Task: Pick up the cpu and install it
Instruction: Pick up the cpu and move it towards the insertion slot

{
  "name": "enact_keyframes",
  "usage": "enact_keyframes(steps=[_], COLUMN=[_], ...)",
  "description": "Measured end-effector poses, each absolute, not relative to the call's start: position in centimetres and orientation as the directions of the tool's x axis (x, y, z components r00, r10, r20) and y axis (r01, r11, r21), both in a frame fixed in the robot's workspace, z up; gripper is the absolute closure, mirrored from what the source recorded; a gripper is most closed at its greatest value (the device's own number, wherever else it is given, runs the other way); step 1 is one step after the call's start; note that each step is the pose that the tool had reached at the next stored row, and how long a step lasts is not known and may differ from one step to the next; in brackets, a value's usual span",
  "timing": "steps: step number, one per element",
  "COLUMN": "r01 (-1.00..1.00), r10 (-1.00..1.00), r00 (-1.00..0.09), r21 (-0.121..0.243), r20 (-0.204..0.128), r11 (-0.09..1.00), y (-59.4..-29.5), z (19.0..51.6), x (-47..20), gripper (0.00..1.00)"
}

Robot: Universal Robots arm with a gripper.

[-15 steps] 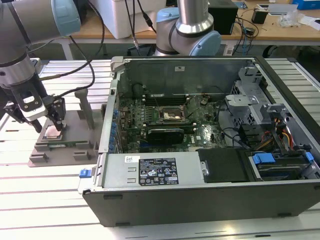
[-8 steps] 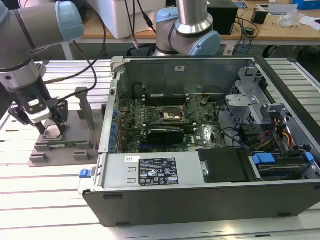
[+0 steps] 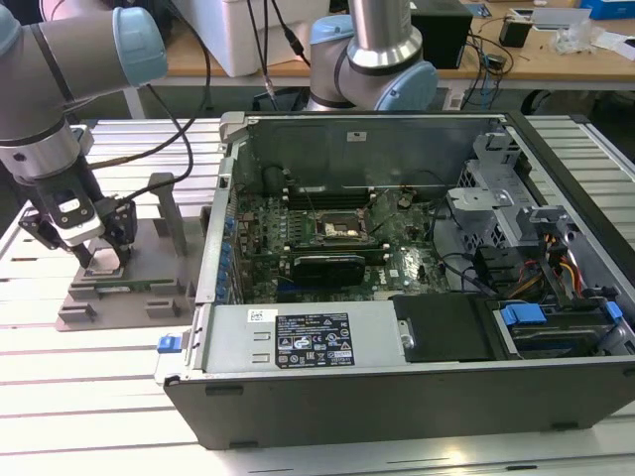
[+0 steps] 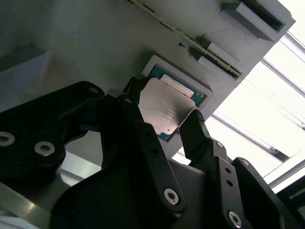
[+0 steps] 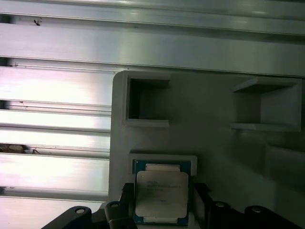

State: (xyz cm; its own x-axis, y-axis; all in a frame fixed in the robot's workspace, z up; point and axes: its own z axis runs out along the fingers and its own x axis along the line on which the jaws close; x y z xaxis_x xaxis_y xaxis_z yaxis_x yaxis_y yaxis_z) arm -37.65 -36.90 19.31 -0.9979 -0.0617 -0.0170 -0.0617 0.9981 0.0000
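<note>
Gripper [image 4: 165, 109] closest to lens in the second wrist view, black fingers [image 4: 200, 136] parted around opposite edges of the cpu [image 4: 169, 102]. Cpu is silver-topped with a green rim and lies flat in its square recess in the grey fixture tray [image 4: 95, 38], not lifted. First wrist view shows the same: cpu [image 5: 162, 193] seated in the recess, jaws open at both sides, and two empty box-shaped pockets [image 5: 147, 100] further along the tray. In the exterior view the arm [image 3: 60, 59] reaches down to the tray [image 3: 129, 288], which sits on the slatted metal table [image 3: 79, 397] at 9 o'clock of the open PC case [image 3: 397, 377]. Motherboard socket [image 3: 342, 230] is mid-case, at 3 o'clock from the gripper and well apart from it.
</note>
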Motion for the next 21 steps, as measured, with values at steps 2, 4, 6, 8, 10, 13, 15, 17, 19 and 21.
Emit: enact_keyframes(steps=[2, 4, 6, 8, 10, 13, 15, 17, 19, 21], r01=[-0.062, -0.062, -0.062, -0.062, -0.062, -0.062, -0.062, -0.062, -0.062, -0.062], r10=[-0.062, -0.062, -0.062, -0.062, -0.062, -0.062, -0.062, -0.062, -0.062, -0.062], r00=[-0.998, -0.998, -0.998, -0.998, -0.998, -0.998, -0.998, -0.998, -0.998, -0.998], r21=[0.0, 0.0, 0.0, 0.0, 0.0, 0.0, 0.0, 0.0, 0.0, 0.0], r20=[-0.017, -0.017, -0.017, -0.017, -0.017, -0.017, -0.017, -0.017, -0.017, -0.017], r11=[0.998, 0.998, 0.998, 0.998, 0.998, 0.998, 0.998, 0.998, 0.998, 0.998], y=[-36.81, -36.81, -36.8, -36.8, -36.8, -36.8, -36.8, -36.8, -36.8, -36.8], z=[19.18, 19.09, 18.99, 18.86, 18.84, 18.82, 18.82, 18.81, 18.81, 18.8], x=[-37.71, -37.75, -37.82, -37.84, -37.84, -37.84, -37.84, -37.84, -37.84, -37.84], gripper=[0.4, 0.4, 0.4, 0.4, 0.4, 0.4, 0.42, 0.46, 0.46, 0.46])
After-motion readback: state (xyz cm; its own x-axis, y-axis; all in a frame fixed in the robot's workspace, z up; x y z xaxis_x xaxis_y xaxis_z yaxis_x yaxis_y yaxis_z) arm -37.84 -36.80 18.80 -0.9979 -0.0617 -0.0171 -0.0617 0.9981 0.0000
